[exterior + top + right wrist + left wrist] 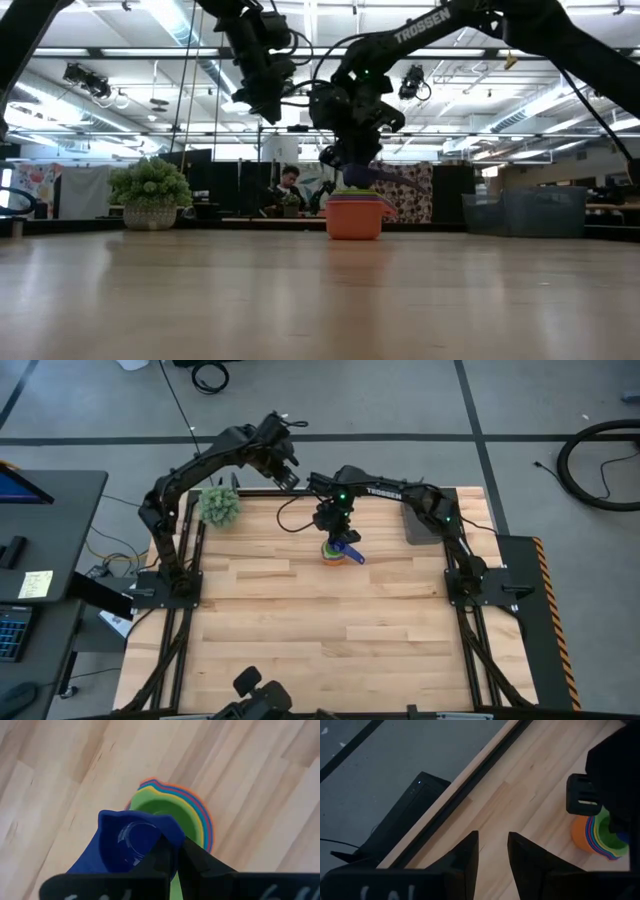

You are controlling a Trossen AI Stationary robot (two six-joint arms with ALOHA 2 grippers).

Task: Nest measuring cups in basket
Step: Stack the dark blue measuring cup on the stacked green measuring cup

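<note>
A stack of nested measuring cups [332,556] stands on the table near its far edge, orange outermost and green innermost [165,807]. My right gripper [175,852] is shut on a dark blue cup [130,842] right over the stack [355,215]. Whether that cup touches the stack, I cannot tell. My left gripper [492,850] hangs high over the table's far edge [285,473], open, with nothing between its fingers. The dark grey basket [420,525] stands at the far right, partly under my right arm. My right gripper pinches the dark blue cup's rim wall [167,837] between its two fingers, one finger over the cup's inside and one outside. The fingers slant down from above. The cup is tilted, with its handle [353,556] sticking out sideways over the stack.
A fuzzy green plant ball [220,507] sits in a pot at the table's far left corner. The basket also shows in the low view as a grey bin [525,210] at the right. Bare wood fills the table's near half [320,630].
</note>
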